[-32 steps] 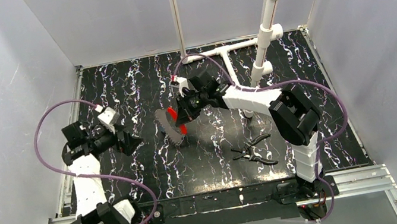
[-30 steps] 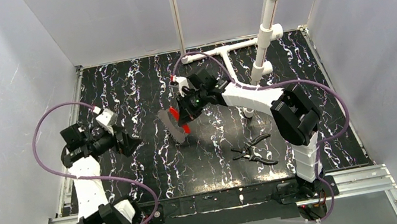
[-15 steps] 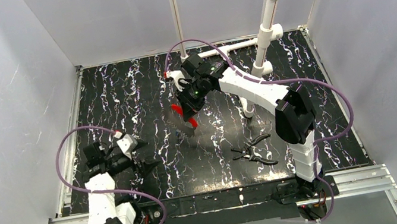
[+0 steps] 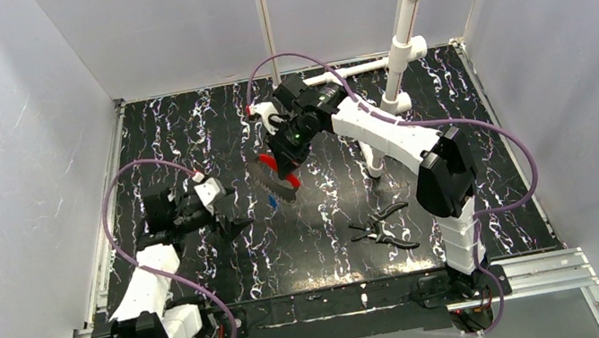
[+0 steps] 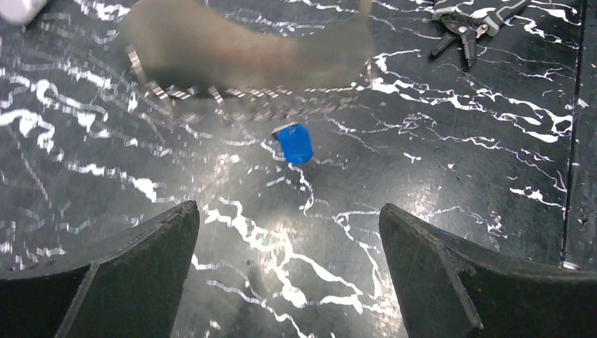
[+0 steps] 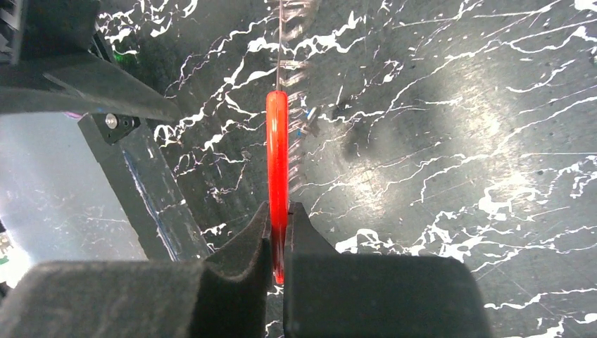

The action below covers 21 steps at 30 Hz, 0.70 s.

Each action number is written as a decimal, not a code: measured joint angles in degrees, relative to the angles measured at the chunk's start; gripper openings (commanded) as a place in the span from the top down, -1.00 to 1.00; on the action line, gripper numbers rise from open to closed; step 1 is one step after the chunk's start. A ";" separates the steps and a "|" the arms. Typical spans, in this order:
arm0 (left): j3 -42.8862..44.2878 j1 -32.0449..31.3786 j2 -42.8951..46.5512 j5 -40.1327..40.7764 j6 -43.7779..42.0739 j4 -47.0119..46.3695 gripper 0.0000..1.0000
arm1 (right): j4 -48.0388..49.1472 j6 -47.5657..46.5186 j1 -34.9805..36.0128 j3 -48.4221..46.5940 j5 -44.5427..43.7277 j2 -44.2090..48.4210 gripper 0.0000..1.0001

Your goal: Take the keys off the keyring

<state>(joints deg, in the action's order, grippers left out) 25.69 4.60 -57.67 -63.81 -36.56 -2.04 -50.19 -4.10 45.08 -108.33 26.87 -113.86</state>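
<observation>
My right gripper [image 4: 282, 157] is shut on the red keyring [image 4: 279, 173] and holds it above the middle of the black marbled table. In the right wrist view the keyring [image 6: 277, 141] shows edge-on, pinched at its lower end between my fingertips [image 6: 279, 211]. The keys [image 4: 269, 180] hang from it in a blurred grey bunch, with the blue-headed key [image 4: 271, 199] lowest. My left gripper [image 4: 233, 221] is open and empty, low over the table just left of the bunch. Its wrist view shows the blue key [image 5: 296, 144] and the blurred keys [image 5: 239, 60] ahead of the gripper [image 5: 287, 211].
Black-handled pliers [image 4: 383, 230] lie on the table to the front right and show in the left wrist view [image 5: 468, 17]. A white pipe stand [image 4: 402, 39] rises at the back right. Grey walls enclose the table on three sides.
My left arm swung from the table's left edge in toward the centre, ending close to the keys. My right gripper shifted slightly back with the keyring, and the bunch swings.
</observation>
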 measured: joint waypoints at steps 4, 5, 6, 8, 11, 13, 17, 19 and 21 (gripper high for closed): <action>-1.88 -4.94 -2.19 1.57 1.55 -8.59 -0.94 | -0.35 -0.85 0.00 -1.07 -0.50 0.70 0.97; -2.47 -6.47 -3.76 2.73 3.13 -11.78 -0.93 | -0.44 -0.92 0.00 -1.07 -0.92 1.11 0.97; -2.78 -7.65 -5.16 3.76 4.28 -14.08 -0.91 | -0.44 -0.92 0.00 -1.07 -0.98 1.20 0.97; -3.02 -9.86 -7.21 5.70 6.34 -17.97 -0.85 | -0.55 -0.92 0.00 -1.07 -1.46 1.68 0.97; -3.54 -13.00 -8.17 8.59 8.92 -23.17 -0.71 | -0.57 -0.87 0.00 -1.07 -1.86 2.40 0.97; -3.54 -14.62 -8.81 9.86 9.90 -25.77 -0.59 | -0.57 -0.83 0.00 -1.07 -1.88 2.78 0.97; -3.13 -16.22 -12.04 10.43 10.51 -28.50 -0.29 | -0.61 -0.85 0.00 -1.46 -1.84 2.93 0.97; -2.56 -16.37 -14.08 9.77 9.94 -28.87 -0.21 | -0.68 -0.87 0.00 -1.51 -1.77 3.02 0.97; -2.05 -16.57 -15.45 9.03 9.35 -29.22 -0.19 | -0.68 -0.87 0.00 -1.51 -1.55 3.15 0.97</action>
<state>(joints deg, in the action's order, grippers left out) 23.64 -11.97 -73.12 -54.78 -27.20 -31.27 -50.87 -4.97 45.08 -109.84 25.32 -110.72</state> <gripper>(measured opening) 0.618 0.092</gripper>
